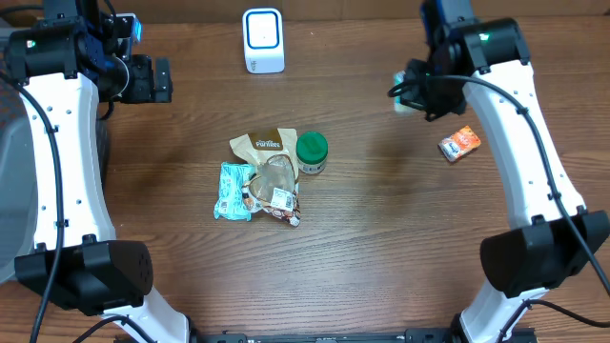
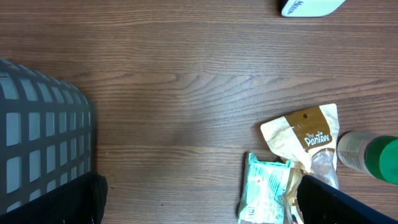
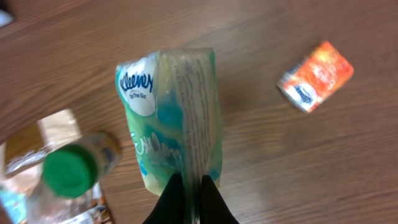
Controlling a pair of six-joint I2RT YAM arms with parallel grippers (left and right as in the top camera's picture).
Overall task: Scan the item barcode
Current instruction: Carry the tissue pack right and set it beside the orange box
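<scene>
You had the right pincer [image 3: 191, 198] clenched on the seam of the tissue pack [image 3: 171, 118], which jutted beyond its tips, likely to face the scanner [image 1: 263, 40]; the left pincer [image 1: 162, 80] gaped empty.

The bench [image 1: 381, 248] is dark brown wood with a plain grain, smooth and with a low sheen. The tissue pack [image 3: 174, 118] is wrapped in soft, glossy plastic film, printed green and blue, with a crimped, ridged seam down its middle; the right claw [image 3: 192, 183] is matt black. The scanner [image 1: 263, 40] has a smooth, glossy white plastic shell. The pouch [image 1: 259, 145] looks like matt tan kraft paper with a clear, shiny window. Beside it, the teal packet [image 1: 233, 191] is crinkled glossy film. The bottle [image 1: 312, 152] has a smooth green plastic cap. The orange pack [image 1: 459, 144] is shiny printed wrap. The basket [image 2: 37, 143] is grey matt plastic lattice.
</scene>
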